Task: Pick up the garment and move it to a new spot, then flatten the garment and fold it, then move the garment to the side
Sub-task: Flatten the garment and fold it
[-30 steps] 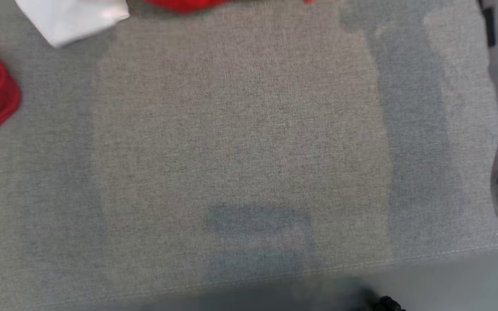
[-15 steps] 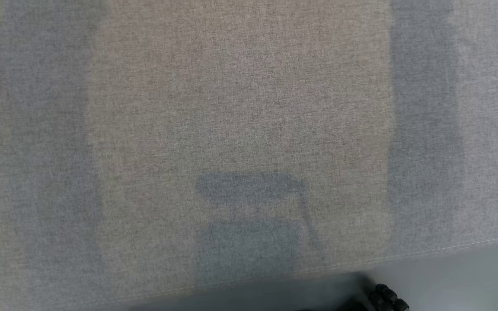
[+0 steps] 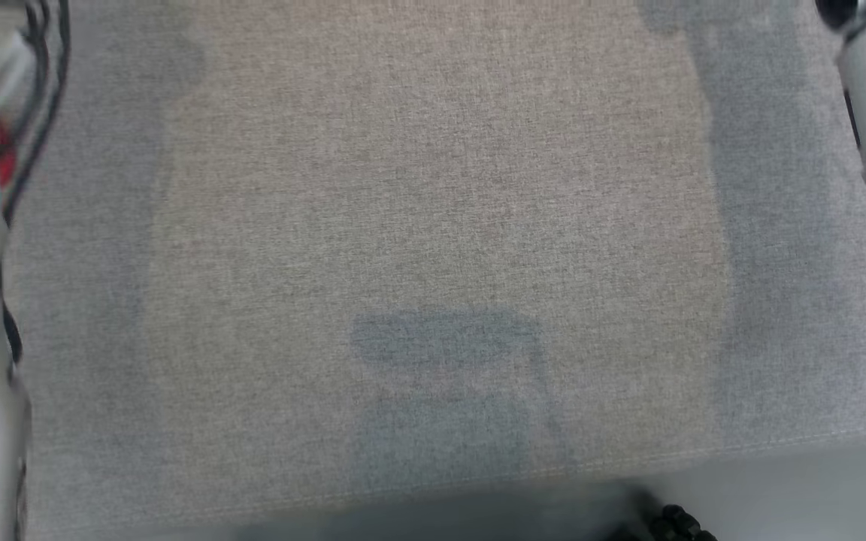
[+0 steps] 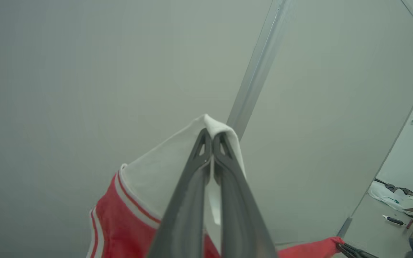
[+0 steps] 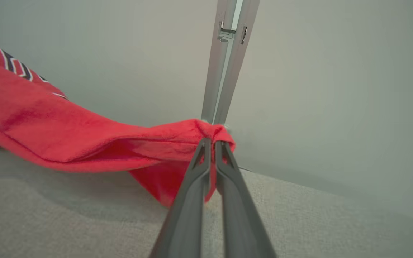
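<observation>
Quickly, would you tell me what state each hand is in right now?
The left hand is closed on the garment, at its white part.
The right hand is closed on the garment's red edge.

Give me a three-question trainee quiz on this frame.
1. True or false: the left gripper and the right gripper are each shut on the garment.
2. Which part does the left gripper pinch? A) white B) red C) black
3. Fill in: the right gripper pinches a ___ edge.
Key: 1 true; 2 A; 3 red.
</observation>
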Motion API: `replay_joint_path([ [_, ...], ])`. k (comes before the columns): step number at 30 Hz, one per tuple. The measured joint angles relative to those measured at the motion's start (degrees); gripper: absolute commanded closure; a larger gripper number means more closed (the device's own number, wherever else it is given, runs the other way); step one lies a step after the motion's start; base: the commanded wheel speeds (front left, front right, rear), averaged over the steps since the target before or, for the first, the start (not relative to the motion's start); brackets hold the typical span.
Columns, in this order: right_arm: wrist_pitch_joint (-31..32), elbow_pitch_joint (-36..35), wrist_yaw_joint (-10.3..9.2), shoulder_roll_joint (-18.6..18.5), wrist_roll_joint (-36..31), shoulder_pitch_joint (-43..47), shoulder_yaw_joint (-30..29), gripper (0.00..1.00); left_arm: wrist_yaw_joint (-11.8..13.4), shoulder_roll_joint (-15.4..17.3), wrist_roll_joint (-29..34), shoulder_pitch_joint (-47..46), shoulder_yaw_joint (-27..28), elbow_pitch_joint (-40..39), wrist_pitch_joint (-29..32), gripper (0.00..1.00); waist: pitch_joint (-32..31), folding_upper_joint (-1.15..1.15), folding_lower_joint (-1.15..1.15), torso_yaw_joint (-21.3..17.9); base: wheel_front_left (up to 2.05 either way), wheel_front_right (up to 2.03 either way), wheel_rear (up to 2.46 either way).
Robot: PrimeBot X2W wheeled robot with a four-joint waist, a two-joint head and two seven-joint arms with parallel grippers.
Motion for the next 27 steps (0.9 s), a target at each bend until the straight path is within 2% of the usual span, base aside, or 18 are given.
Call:
replay_joint_path([
  [2,2.7,-2.6,0.0,-2.6,2.1,3.6,2.0,1.0,1.5,1.2,-1.0,6.2,0.5,-3.9,1.5,1.0,-1.1,0.0,0.0,0.4,0.0,0.0,0.0],
  [5,6.9,-6.6,0.0,-5.5,5.4,9.9,4.0,1.0,5.0,0.9,-4.2,16.9,2.2,-9.6,3.0,1.0,-3.1,0.0,0.0,1.0,0.0,0.0,0.0],
  [6,8.1,-7.9,0.0,-6.0,6.8,11.9,4.2,1.0,6.2,0.9,-4.7,20.5,2.4,-11.4,3.3,1.0,-3.8,0.0,0.0,1.1,0.0,0.0,0.0],
  [7,8.1,-7.9,0.0,-6.0,6.8,11.9,4.2,1.0,6.2,0.9,-4.7,20.5,2.4,-11.4,3.3,1.0,-3.8,0.0,0.0,1.1,0.0,0.0,0.0],
  [9,10.9,-10.1,0.0,-7.1,8.7,15.6,4.9,1.0,8.5,0.6,-5.7,27.3,3.0,-14.5,3.4,1.0,-5.4,0.0,-0.01,1.4,0.0,0.0,0.0],
  [13,13.8,-13.5,0.0,-8.6,11.5,23.1,5.0,1.0,12.4,-1.6,-6.6,39.9,3.3,-18.6,2.3,1.0,-9.0,0.0,-0.01,1.9,0.0,0.0,0.0],
  [18,16.3,-16.0,0.0,-9.4,12.6,30.4,4.3,1.0,14.4,-4.2,-8.2,51.1,2.3,-19.4,1.2,1.0,-13.6,0.0,-0.01,3.0,0.0,0.0,0.0],
  [27,24.1,-18.4,0.0,-9.7,12.1,41.0,0.9,1.0,15.5,-7.1,-8.6,63.6,0.2,-17.5,-1.9,1.0,-21.7,0.0,-0.01,5.4,0.0,0.0,0.0],
])
